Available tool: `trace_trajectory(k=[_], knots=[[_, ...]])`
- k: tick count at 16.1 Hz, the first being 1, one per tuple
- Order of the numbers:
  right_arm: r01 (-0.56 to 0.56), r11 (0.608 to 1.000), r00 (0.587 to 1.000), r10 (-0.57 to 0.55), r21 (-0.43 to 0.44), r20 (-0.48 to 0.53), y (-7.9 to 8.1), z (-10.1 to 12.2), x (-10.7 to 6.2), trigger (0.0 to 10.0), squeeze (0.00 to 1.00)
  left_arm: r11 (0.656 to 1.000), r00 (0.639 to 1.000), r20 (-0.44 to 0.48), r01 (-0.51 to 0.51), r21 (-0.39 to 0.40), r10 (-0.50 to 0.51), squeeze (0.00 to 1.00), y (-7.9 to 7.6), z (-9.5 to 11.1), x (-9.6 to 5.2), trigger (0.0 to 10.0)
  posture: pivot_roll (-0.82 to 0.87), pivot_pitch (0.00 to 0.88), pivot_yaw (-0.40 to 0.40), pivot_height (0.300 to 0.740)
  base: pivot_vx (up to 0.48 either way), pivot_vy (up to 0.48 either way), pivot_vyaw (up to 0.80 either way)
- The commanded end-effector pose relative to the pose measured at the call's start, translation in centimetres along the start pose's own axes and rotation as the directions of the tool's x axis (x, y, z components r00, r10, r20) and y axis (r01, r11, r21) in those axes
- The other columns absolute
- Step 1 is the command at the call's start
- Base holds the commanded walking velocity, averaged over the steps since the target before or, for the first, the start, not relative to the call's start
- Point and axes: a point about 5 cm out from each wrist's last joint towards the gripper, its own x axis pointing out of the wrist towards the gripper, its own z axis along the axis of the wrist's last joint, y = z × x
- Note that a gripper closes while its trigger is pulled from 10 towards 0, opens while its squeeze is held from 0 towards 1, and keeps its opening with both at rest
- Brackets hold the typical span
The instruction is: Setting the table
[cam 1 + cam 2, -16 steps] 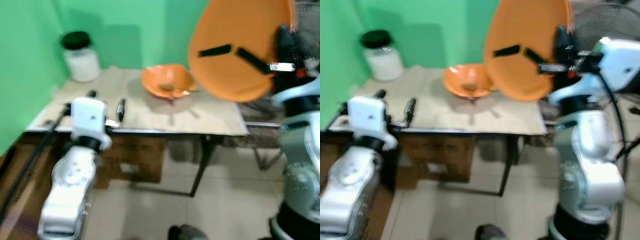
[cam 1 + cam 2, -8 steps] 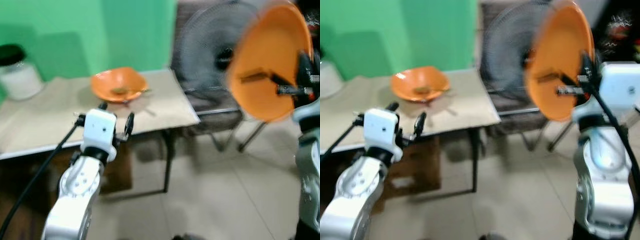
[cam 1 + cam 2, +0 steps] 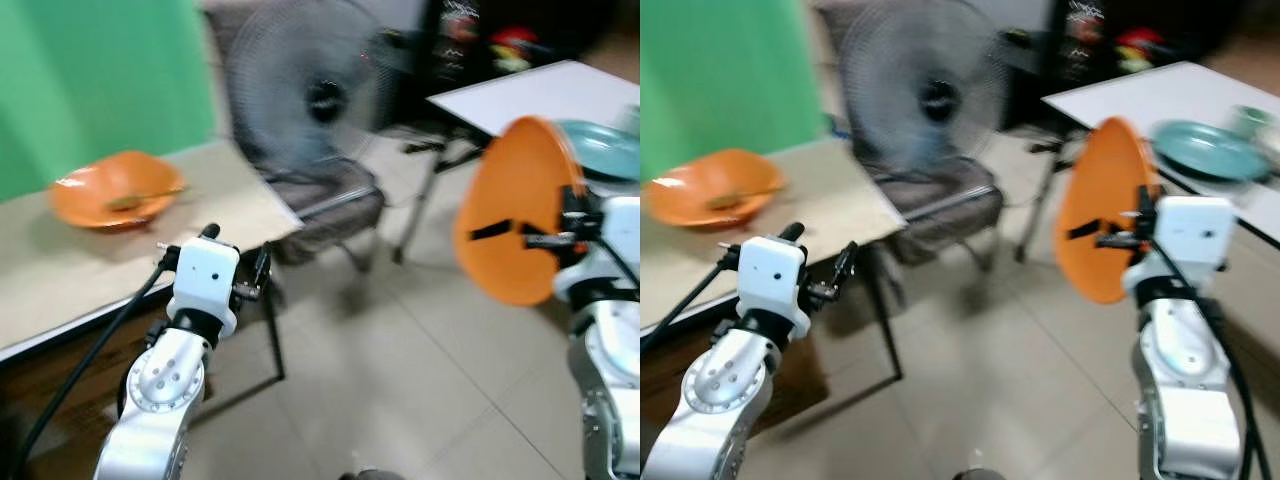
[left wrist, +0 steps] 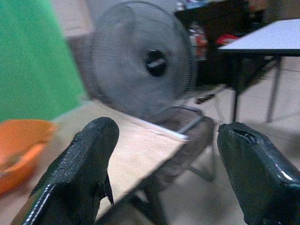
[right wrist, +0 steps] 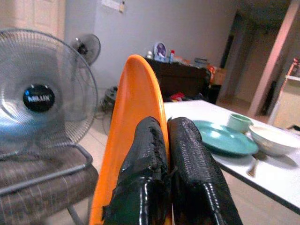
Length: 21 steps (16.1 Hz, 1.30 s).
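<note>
My right gripper (image 3: 548, 238) is shut on the rim of a large orange plate (image 3: 510, 215) and holds it upright on edge in front of me. In the right wrist view both fingers (image 5: 145, 154) pinch the plate (image 5: 138, 98). Beyond it stands a white table (image 5: 281, 178) with a teal plate (image 5: 222, 138), a green cup (image 5: 239, 123) and a white bowl (image 5: 274, 139). My left gripper (image 3: 237, 252) is open and holds nothing, raised by the corner of a beige table (image 3: 70, 270). An orange bowl (image 3: 112, 190) sits on that table.
A standing fan (image 3: 300, 95) is behind a grey chair (image 3: 325, 205), between the two tables. The white table (image 3: 530, 90) is at the right with the teal plate (image 3: 605, 145) on it. Bare tiled floor (image 3: 400, 360) lies ahead.
The whole view has swung right: the beige table and bowl slid off to the left, and the fan, chair and white table came into view. The plate stays in my right gripper.
</note>
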Motion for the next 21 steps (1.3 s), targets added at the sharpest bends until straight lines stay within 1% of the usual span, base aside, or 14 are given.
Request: trace_trajectory(k=[1,2,3,4,5,6,7,8,10,13,14,15,17,21], knots=[[-0.028,1.000,0.999,0.028,-0.011,0.016,0.4,0.5,0.3,10.0,0.00,0.999,1.000,0.018,0.014,-0.037,-0.013,0.00,-0.5,0.3,0.5,10.0,-0.01,0.000,-0.037,0.740,0.000,0.000,-0.80],[-0.034,0.999,0.999,0.034,-0.011,0.011,0.5,0.4,0.4,10.0,0.00,0.999,1.000,0.017,0.019,-0.045,-0.019,0.00,-0.6,0.3,0.6,10.0,-0.01,0.000,-0.037,0.740,0.000,0.000,-0.80],[-0.063,0.998,0.998,0.063,-0.012,-0.004,1.1,0.3,0.5,10.0,0.00,1.000,1.000,-0.005,0.011,-0.001,-0.011,0.00,-0.7,-0.2,0.8,10.0,-0.03,0.000,-0.021,0.740,0.000,0.000,-0.80],[-0.071,0.997,0.997,0.071,-0.010,-0.003,1.2,0.4,0.5,10.0,0.00,1.000,1.000,-0.004,0.011,-0.002,-0.011,0.00,-0.7,-0.2,0.8,10.0,-0.03,0.000,-0.021,0.740,0.000,0.000,0.00],[-0.120,0.993,0.993,0.120,-0.012,-0.009,1.9,0.3,0.2,10.0,0.00,1.000,1.000,0.003,0.003,-0.021,-0.003,0.00,-0.5,-0.2,0.8,10.0,-0.03,0.000,-0.024,0.740,0.000,0.000,0.00],[-0.243,0.970,0.970,0.242,-0.018,-0.021,3.6,0.1,-0.1,10.0,0.00,0.998,1.000,0.005,-0.029,-0.055,0.029,0.00,0.0,0.0,1.0,10.0,-0.02,0.000,-0.030,0.740,0.000,0.000,0.00],[-0.276,0.961,0.961,0.275,-0.022,-0.020,4.3,0.2,-0.1,10.0,0.00,0.991,0.999,0.032,-0.040,-0.124,0.044,0.00,0.3,0.7,1.1,10.0,-0.01,0.000,-0.036,0.740,0.000,0.000,-0.80],[-0.278,0.960,0.960,0.278,-0.021,-0.028,4.5,-0.1,0.0,10.0,0.00,0.992,0.998,0.014,-0.056,-0.115,0.058,0.00,0.6,0.4,1.1,10.0,-0.02,0.000,-0.021,0.740,0.000,0.000,-0.80],[-0.274,0.962,0.961,0.274,-0.009,-0.032,4.6,-0.1,-0.1,10.0,0.00,0.993,0.998,-0.006,-0.058,-0.099,0.058,0.00,0.8,0.2,1.1,10.0,-0.02,0.000,-0.016,0.740,0.000,0.000,-0.80],[-0.279,0.960,0.960,0.278,-0.017,-0.046,4.7,-0.2,-0.1,10.0,0.00,0.978,0.998,-0.032,-0.060,-0.202,0.054,0.00,0.7,0.2,1.2,10.0,-0.01,0.000,-0.036,0.740,0.000,0.000,-0.80],[-0.281,0.959,0.959,0.280,-0.018,-0.048,4.7,-0.3,-0.1,10.0,0.00,0.977,0.998,-0.030,-0.061,-0.203,0.056,0.00,0.8,0.2,1.2,10.0,-0.01,0.000,-0.032,0.740,0.000,0.000,-0.80],[-0.277,0.960,0.960,0.275,-0.030,-0.055,4.5,-0.4,-0.3,10.0,0.00,0.989,0.999,-0.011,-0.047,-0.142,0.046,0.00,0.6,0.2,1.2,10.0,-0.01,0.000,-0.025,0.740,0.000,0.000,-0.80],[-0.263,0.964,0.963,0.261,-0.024,-0.066,4.2,-0.5,-0.5,10.0,0.00,0.991,0.999,0.002,-0.042,-0.127,0.043,0.00,0.5,0.2,0.9,10.0,-0.02,0.000,-0.026,0.740,0.000,0.000,-0.80],[-0.234,0.972,0.968,0.234,0.009,-0.085,4.2,-1.0,-0.5,10.0,0.00,0.958,0.966,0.059,-0.241,-0.158,0.253,0.00,1.7,0.6,1.2,10.0,-0.02,0.000,-0.012,0.740,0.000,0.000,-0.80]])
